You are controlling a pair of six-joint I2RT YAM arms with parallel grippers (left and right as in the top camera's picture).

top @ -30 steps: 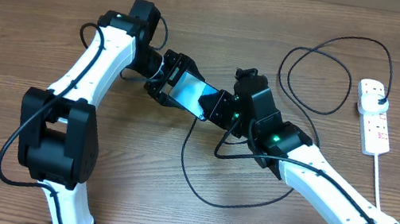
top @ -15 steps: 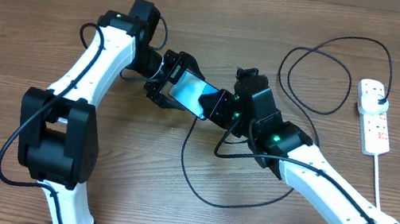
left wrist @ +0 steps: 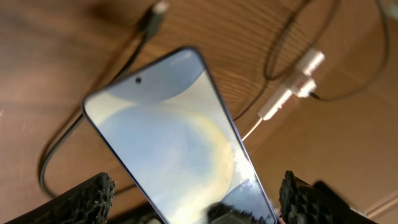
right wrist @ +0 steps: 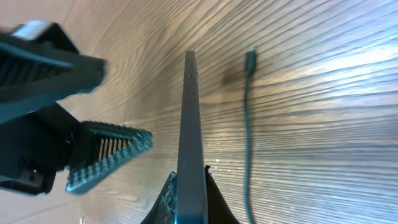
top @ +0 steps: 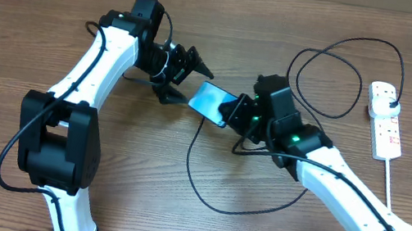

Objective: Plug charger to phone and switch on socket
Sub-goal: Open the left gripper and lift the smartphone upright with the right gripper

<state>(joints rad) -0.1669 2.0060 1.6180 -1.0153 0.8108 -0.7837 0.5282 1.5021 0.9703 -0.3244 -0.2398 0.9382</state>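
The phone (top: 210,100), its light blue screen lit, is clamped at one end by my right gripper (top: 234,111), which is shut on it. In the right wrist view the phone (right wrist: 189,118) shows edge-on between the pads (right wrist: 189,186). My left gripper (top: 192,86) is open just left of the phone, touching nothing. From the left wrist the screen (left wrist: 174,137) fills the space ahead of the open fingers (left wrist: 84,198). The charger (top: 188,162) loops black over the table, its connector tip (right wrist: 250,59) lying loose beside the phone. The socket (top: 386,121) lies at the far right.
The charger's white plug sits in the socket's top outlet. The socket's white cord (top: 390,182) runs toward the front right edge. A large cable loop (top: 358,90) lies between my right arm and the socket.
My left gripper has opened and let go of the phone. The right gripper has carried the phone a little to the right.
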